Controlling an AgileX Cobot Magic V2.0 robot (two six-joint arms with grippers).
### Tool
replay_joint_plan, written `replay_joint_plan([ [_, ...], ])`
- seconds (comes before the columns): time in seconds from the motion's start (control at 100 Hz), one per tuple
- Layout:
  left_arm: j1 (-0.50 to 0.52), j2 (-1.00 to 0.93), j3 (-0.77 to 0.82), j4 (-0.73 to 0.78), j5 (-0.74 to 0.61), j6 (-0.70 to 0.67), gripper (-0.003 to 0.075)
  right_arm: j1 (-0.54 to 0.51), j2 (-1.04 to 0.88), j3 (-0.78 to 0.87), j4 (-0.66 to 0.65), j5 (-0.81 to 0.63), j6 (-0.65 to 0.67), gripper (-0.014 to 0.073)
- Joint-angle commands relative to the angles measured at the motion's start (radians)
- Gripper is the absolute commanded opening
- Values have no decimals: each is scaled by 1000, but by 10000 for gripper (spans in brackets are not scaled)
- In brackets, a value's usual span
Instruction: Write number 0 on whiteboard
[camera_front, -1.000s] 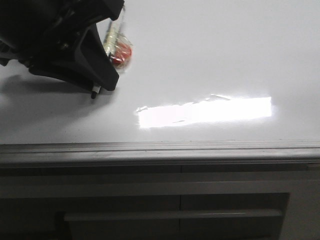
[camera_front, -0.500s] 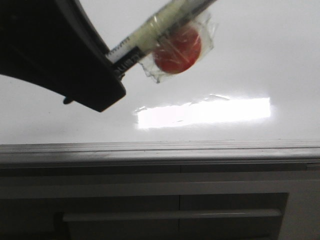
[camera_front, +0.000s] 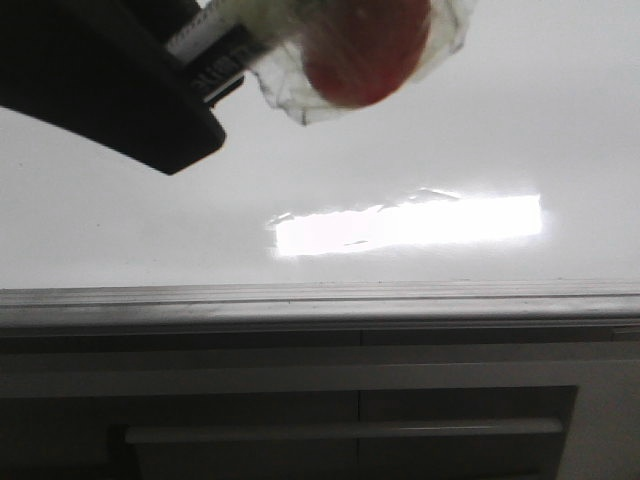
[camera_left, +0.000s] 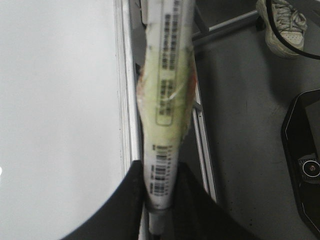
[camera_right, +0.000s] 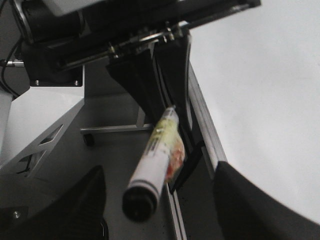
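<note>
Whiteboard (camera_front: 470, 130): flat, glossy, white, with grey edge rail (camera_front: 320, 300) along near side; dark cabinet front (camera_front: 340, 420) below. No drawn 0 visible on board in any view; surface reads blank apart from bright glare strip (camera_front: 410, 222).

Left gripper (camera_left: 159, 200): pinched on marker (camera_left: 165, 90); fingers (camera_left: 131, 200) pressed against barrel near barcode end. Seen from left wrist, marker above rail, beside board edge. Seen from front, marker (camera_front: 215, 35) with taped red blob (camera_front: 365, 50) high and close to camera, apart from board. Writing tip not visible in front view; blurred at frame edge in left wrist view.

Right gripper (camera_right: 160, 200): spread wide, holding nothing, facing left gripper (camera_right: 160, 95) and capped end of marker (camera_right: 150, 170).

Judged stage: marker off board, no stroke evident.

Risks:
- Tip landing on rail or off board, given position over edge.
- Marker slipping or tilting in pinch under writing pressure; taped blob adds uneven bulk.
- Faint or broken line from shallow contact angle.
- Contact between arms, given close spacing.
</note>
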Motion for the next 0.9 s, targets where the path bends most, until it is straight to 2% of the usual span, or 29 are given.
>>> replay_joint_plan([
  [0.0,-7,-19,-28,-1,-50,-3,-20,38,25,-37,34,-124,-15,402],
  [0.37,-7,-19,-28,-32,-50,-3,-20,60,158,-37,39,-198,-15,389],
  [0.46,-7,-19,-28,-48,-50,-3,-20,60,167,-37,49,-218,-15,317],
  [0.79,-7,-19,-28,-61,-54,-5,-20,60,197,-37,64,-207,-15,-78],
  [0.89,-5,-19,-28,-73,-81,-75,-13,60,195,-37,64,-225,-15,-68],
])
